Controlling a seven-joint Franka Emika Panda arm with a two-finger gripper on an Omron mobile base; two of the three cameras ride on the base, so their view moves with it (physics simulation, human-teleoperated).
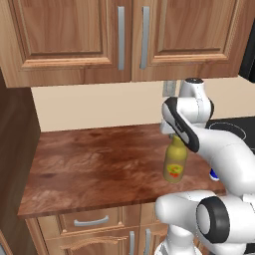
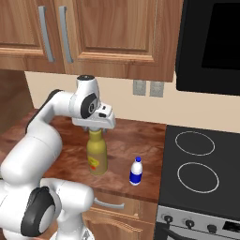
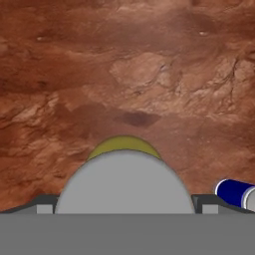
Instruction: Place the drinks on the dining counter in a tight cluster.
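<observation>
An olive-yellow bottle [image 1: 175, 167] [image 2: 97, 157] with a grey cap [image 3: 124, 184] stands upright on a wood worktop [image 1: 89, 159] backed by a beige wall. My gripper [image 1: 175, 137] [image 2: 96, 128] [image 3: 124, 206] hangs straight over it, open, one finger on each side of the cap. A small white bottle with a blue cap [image 2: 136, 172] [image 3: 234, 191] stands a little to the right, near the worktop's front edge. The dining counter is out of view.
Upper cabinets [image 1: 74, 40] hang low over the back of the worktop. A black stove top [image 2: 197, 164] adjoins it on the right, below a dark microwave [image 2: 211, 42]. A tall wood panel [image 1: 15, 149] closes the left end. Drawers run under the front edge.
</observation>
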